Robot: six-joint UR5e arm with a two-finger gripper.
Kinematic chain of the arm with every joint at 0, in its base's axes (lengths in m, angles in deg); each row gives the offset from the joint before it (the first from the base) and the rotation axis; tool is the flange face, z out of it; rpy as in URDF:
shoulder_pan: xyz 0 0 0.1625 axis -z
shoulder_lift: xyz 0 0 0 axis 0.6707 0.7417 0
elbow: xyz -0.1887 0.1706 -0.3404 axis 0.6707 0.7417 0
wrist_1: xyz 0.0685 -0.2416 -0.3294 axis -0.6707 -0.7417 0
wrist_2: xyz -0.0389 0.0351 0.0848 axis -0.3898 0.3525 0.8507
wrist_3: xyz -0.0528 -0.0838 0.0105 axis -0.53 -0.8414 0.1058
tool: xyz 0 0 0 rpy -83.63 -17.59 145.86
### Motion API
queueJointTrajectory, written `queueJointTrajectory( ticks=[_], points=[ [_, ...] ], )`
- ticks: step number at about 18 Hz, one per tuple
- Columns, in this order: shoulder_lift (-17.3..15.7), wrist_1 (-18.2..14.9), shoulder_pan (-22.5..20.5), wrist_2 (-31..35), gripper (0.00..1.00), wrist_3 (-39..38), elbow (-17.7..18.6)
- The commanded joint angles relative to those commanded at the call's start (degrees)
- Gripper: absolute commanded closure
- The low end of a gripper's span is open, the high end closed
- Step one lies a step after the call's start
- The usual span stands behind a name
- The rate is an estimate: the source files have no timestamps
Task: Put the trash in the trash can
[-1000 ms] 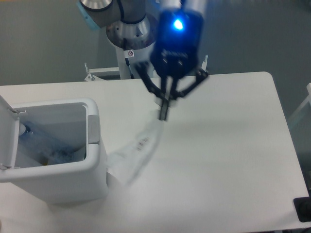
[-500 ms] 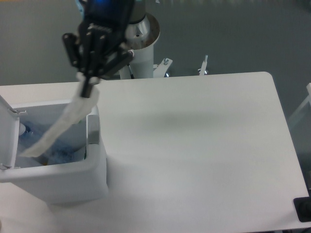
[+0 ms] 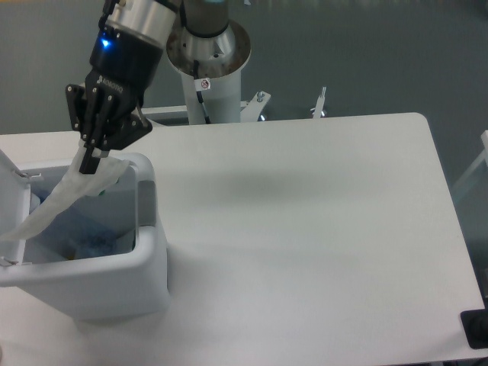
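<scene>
**Bag hanging over the open bin**

Here, in the fixed camera's view, the end effector [image 3: 90, 162] sits above the bin's [image 3: 152, 252] far rim, its fingers pinched together on the top edge of the bag [image 3: 65, 195]. The bag hangs slanting down and left across the bin's opening. Inside the bin, a bottle [image 3: 90, 242] shows dimly, blurred. The lid [image 3: 9, 200] stands raised at the left. The bin rests on the white worktop [image 3: 305, 229].
</scene>
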Motion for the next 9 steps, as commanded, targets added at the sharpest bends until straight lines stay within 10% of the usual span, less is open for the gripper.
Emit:
queueJointTrajectory(
  ticks=[3,4,6,7,9],
  points=[
    [1.6,0.2,1.1,0.1,1.0,-0.1,1.0],
    [2.3,0.2,1.5,0.1,0.87,-0.1,0.9],
    [2.6,0.2,1.6,0.1,0.19,0.1,-0.1],
    [2.5,0.1,1.5,0.1,0.0,-0.1,-1.3],
    [2.2,-0.1,1.2,0.4,0.0,-1.0,-2.9]
  ],
)
